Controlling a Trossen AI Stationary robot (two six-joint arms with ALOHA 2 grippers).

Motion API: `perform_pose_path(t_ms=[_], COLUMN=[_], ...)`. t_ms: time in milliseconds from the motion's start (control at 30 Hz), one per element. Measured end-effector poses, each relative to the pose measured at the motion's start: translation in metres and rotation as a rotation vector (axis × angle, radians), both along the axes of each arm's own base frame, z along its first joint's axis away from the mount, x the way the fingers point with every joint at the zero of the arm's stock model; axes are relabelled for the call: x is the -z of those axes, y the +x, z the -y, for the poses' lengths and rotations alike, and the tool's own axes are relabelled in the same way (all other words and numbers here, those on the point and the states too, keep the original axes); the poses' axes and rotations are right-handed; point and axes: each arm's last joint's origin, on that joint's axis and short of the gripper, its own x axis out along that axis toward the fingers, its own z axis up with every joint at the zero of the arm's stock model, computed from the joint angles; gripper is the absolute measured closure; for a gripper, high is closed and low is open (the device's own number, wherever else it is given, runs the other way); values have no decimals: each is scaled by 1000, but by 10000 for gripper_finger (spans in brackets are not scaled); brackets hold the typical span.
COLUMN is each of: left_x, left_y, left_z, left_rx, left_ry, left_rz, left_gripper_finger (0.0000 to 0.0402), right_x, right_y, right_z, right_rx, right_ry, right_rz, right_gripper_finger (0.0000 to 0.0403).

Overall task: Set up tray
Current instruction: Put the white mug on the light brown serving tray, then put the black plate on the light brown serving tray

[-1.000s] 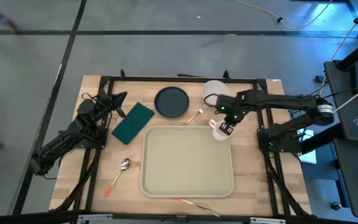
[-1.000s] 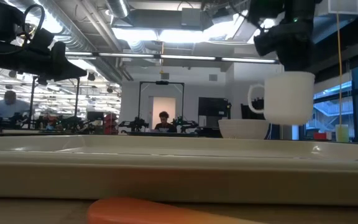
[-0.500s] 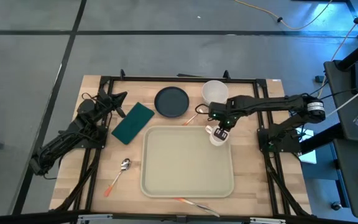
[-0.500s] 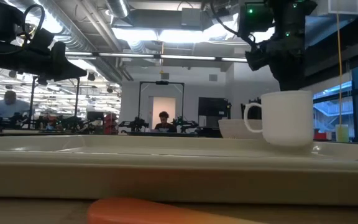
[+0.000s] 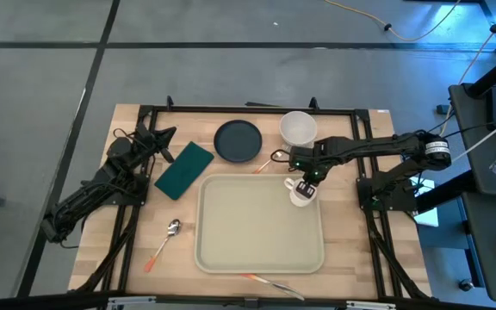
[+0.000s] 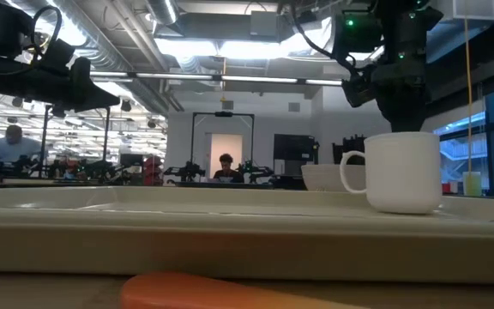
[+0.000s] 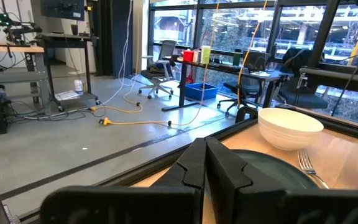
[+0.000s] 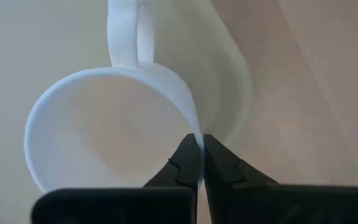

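The beige tray [image 5: 261, 226] lies in the middle of the table; its rim [image 6: 230, 225] fills the low view. A white mug [image 5: 300, 194] stands upright on its base in the tray's far right corner [image 6: 401, 172], handle toward the table's left. My right gripper [image 5: 306, 176] is above it, shut on its rim [image 8: 199, 158]. My left gripper [image 5: 164, 138] is held above the table's far left, fingers shut [image 7: 205, 163] and holding nothing. My right gripper pinches the mug's rim [image 8: 192, 127] on the side away from the handle, one finger inside the mug and one outside. The fingers come from above, pointing down. The mug stands upright with its base on the tray.
Beyond the tray's far edge are a white bowl [image 5: 298, 127], a dark plate [image 5: 238, 140] and a fork [image 5: 269, 160]. A green napkin [image 5: 184, 169] lies at the far left, and an orange-handled spoon [image 5: 156, 255] left of the tray. Another utensil [image 5: 269, 282] lies at the near edge.
My right gripper has come down and moved a little toward the table's left, staying shut on the mug's rim. The mug, lifted clear above the tray a second ago, now stands on the tray's far right corner.
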Motion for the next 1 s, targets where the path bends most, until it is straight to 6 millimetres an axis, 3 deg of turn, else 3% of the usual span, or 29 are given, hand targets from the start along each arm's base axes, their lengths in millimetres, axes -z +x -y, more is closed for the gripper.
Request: perform_pose_path(t_ms=[333,567,767,1000], left_x=[0,0,0,0], left_y=[0,0,0,0], left_z=[0,0,0,0], left_rx=[0,0,0,0], left_ry=[-1,-2,-2,-3], left_rz=[1,1,1,2], left_gripper_finger=[395,396,396,395], right_x=[0,-1,-21,-56], right_y=[1,2,7,5], right_z=[0,1,2,8], right_rx=[-6,-2,-21,-77], right_ry=[-8,-33,-61,-242], right_rz=[6,8,20,-52], right_gripper_finger=[387,330,288,284])
